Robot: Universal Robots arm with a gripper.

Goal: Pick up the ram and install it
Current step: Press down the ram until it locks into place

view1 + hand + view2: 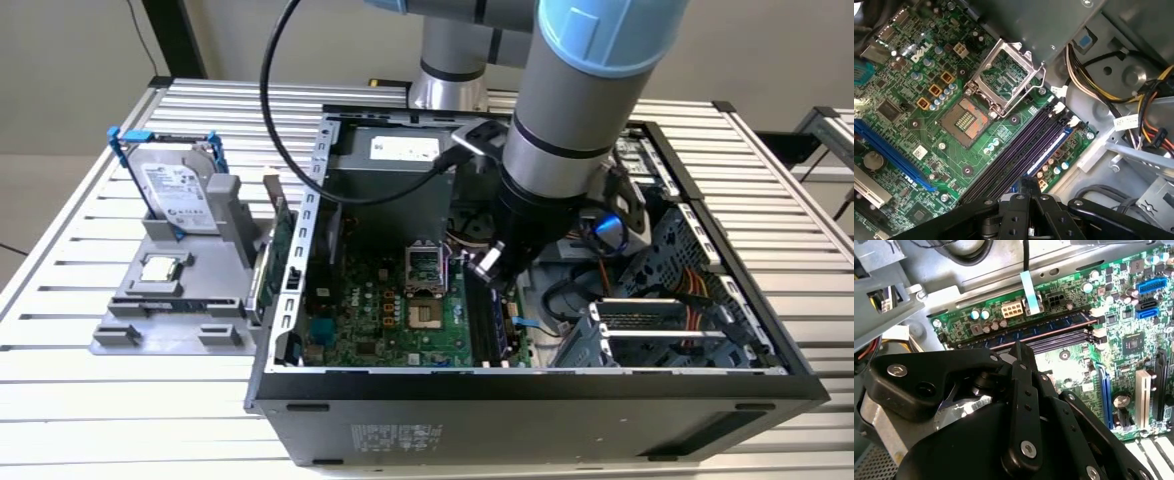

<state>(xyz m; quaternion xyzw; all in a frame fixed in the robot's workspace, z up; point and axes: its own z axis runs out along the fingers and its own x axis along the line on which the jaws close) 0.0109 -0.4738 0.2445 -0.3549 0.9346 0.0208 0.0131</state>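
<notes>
Memory module status: the ram (pixel 499 318) stands on edge in the outermost of four parallel slots on the motherboard (pixel 1004 132), on the side nearest the drive cage (pixel 661 330). In the second wrist view the ram (pixel 1039 331) shows a row of dark chips along its length. In the first wrist view the ram (pixel 1050 151) appears as a narrow blue-and-white strip, and the three slots beside it are dark and unoccupied.

The gripper (pixel 483 268) is lowered inside the open computer case (pixel 534 400). In both wrist views its fingers are pressed together into a single narrow tip (pixel 1016 346) (pixel 1026 184) above the middle of the ram; contact cannot be confirmed.

One CPU socket (pixel 965 120) lies uncovered, with its metal retention frame (pixel 1004 75) hinged upward.

At the exterior view's left, one grey holder (pixel 167 325) carries one hard drive (pixel 174 190) upright in a blue frame and one small square CPU chip (pixel 160 268) lying flat.

Printed labels: one white label on the hard drive, one on the power supply (pixel 400 148) and one on the case's outer wall.
</notes>
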